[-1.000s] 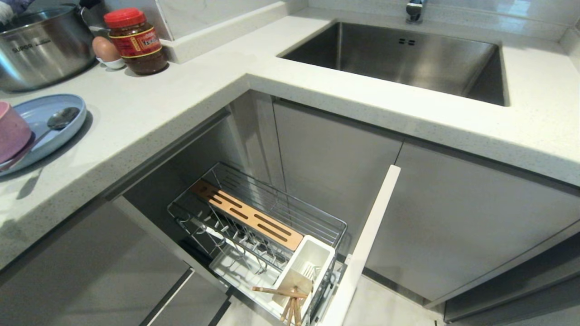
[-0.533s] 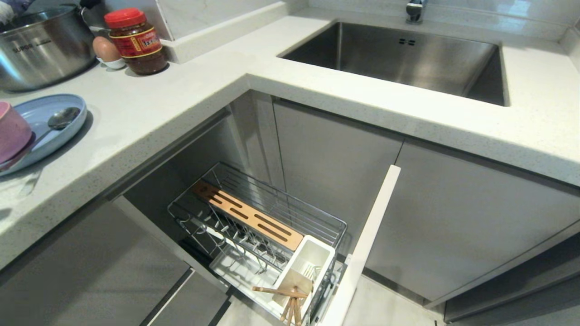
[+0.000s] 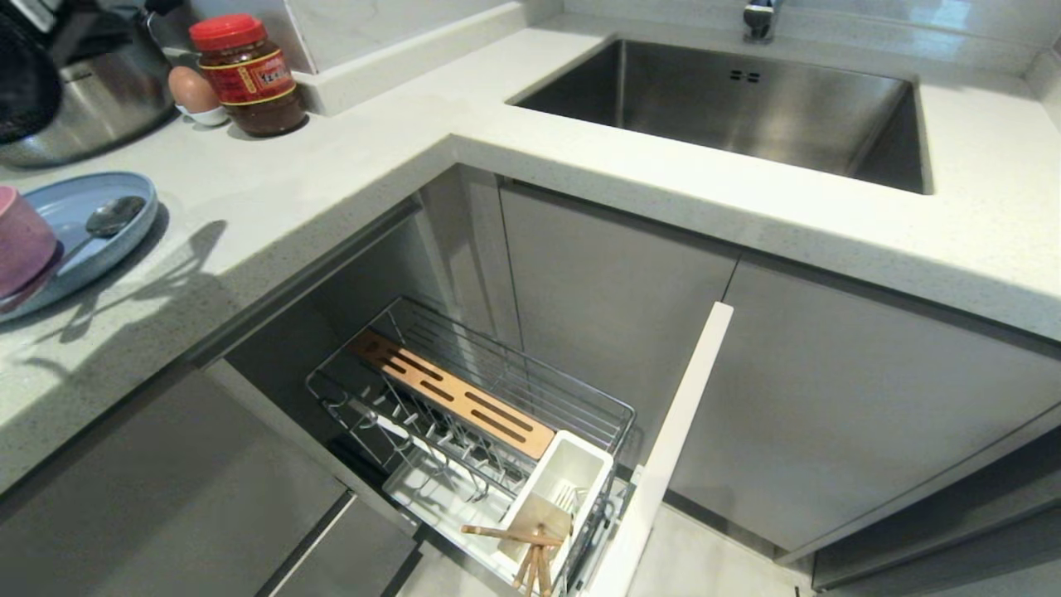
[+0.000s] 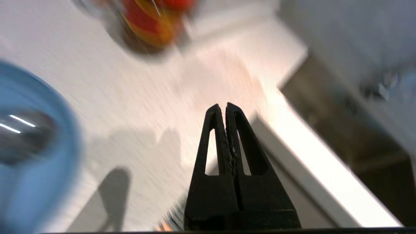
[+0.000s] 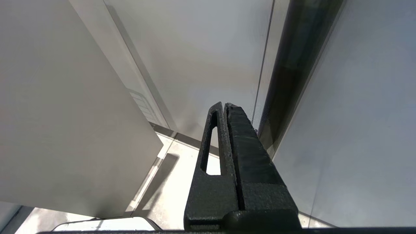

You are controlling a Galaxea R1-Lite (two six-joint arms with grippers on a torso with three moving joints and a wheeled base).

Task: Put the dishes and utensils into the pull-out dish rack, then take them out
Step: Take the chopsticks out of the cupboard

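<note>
A light-blue plate (image 3: pixel 79 236) and pink bowl (image 3: pixel 23 245) sit on the speckled white worktop (image 3: pixel 331 166); a red-lidded jar (image 3: pixel 249 75) shows a red-and-yellow label beside a brown egg (image 3: pixel 192 89).

We see a pale speckled surface (image 3: pixel 273 191) carrying a blue plate (image 3: pixel 83 249), steel pot (image 3: pixel 108 99), red-lidded jar (image 3: pixel 249 75) and egg (image 3: pixel 192 89).

A pale speckled worktop (image 3: pixel 348 157) turns a corner; a steel sink (image 3: pixel 746 108) sits far right, grey cabinets (image 3: pixel 829 398) below.
</note>
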